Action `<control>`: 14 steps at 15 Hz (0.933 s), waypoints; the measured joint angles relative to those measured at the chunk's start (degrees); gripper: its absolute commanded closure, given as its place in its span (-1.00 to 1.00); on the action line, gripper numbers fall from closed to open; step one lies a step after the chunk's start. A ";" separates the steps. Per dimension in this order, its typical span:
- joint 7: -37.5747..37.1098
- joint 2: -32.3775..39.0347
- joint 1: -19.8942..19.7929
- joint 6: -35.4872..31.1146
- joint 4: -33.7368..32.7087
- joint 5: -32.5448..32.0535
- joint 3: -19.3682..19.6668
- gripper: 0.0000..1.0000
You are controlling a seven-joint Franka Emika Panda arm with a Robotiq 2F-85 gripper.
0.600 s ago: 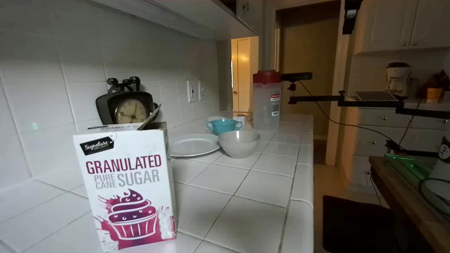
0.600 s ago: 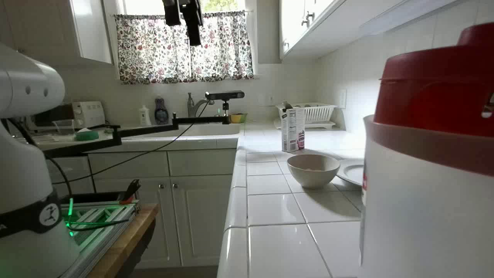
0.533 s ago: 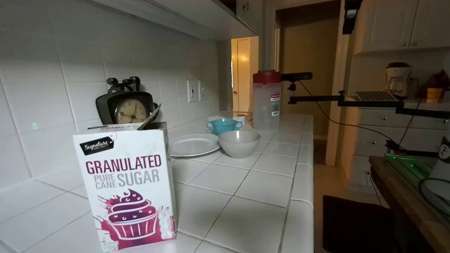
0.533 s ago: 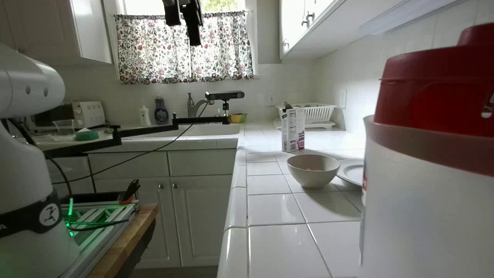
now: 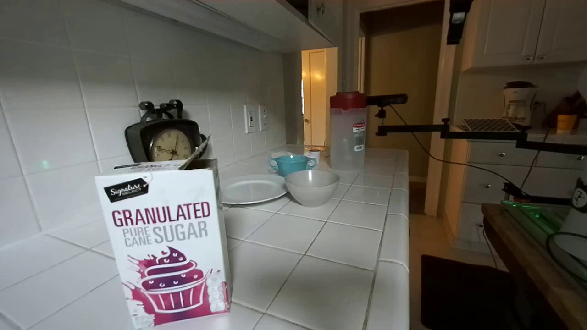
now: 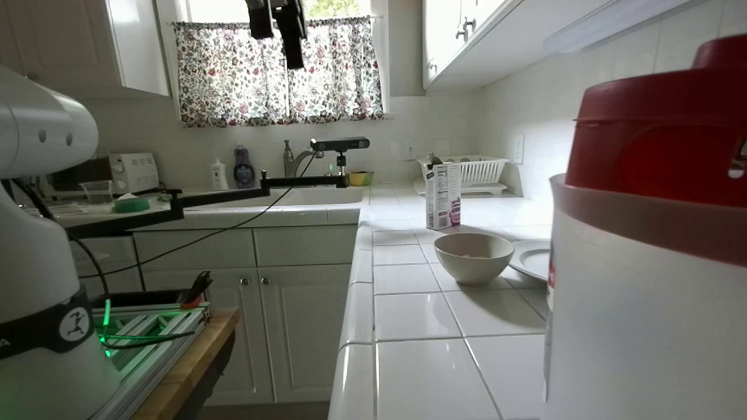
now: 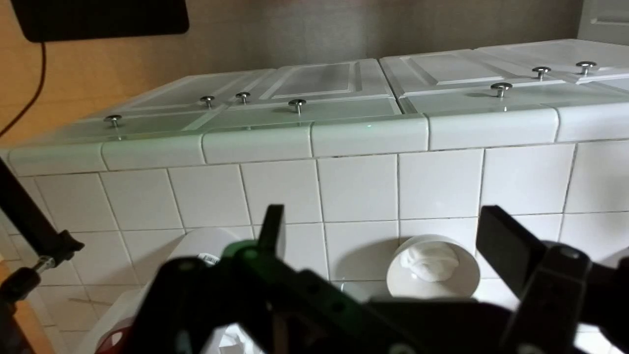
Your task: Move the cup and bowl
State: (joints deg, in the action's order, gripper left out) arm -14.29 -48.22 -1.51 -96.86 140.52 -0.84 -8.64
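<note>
Bowl, cup unmoved; hand released; box: "Signature SELECT GRANULATED PURE CANE SUGAR"

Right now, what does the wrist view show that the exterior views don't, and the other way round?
Only the wrist view shows the cabinet fronts right under the edge of the counter that carries the bowl.

Only the exterior views show the floral curtain, the dark clock and the robot's white arm.

Both kinds show that bowl, the red-lidded pitcher and the gripper, its black fingers spread apart and holding nothing. The teal cup is plain in an exterior view; in the wrist view I can't make it out for sure.
</note>
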 measured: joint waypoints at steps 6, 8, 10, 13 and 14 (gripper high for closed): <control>0.00 0.05 0.00 -0.19 0.00 0.00 0.00 -1.00; -0.96 0.87 -0.32 -2.84 0.04 0.00 0.01 -1.00; -2.48 3.57 -1.40 -8.39 -0.01 0.00 0.07 -1.00; -3.45 11.24 -3.55 -17.47 -0.93 0.00 0.32 -1.00; -3.67 14.46 -4.23 -20.05 -1.82 -0.01 0.40 -1.00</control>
State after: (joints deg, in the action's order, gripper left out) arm -17.95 -33.76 -5.75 -116.91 138.70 -0.86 -8.23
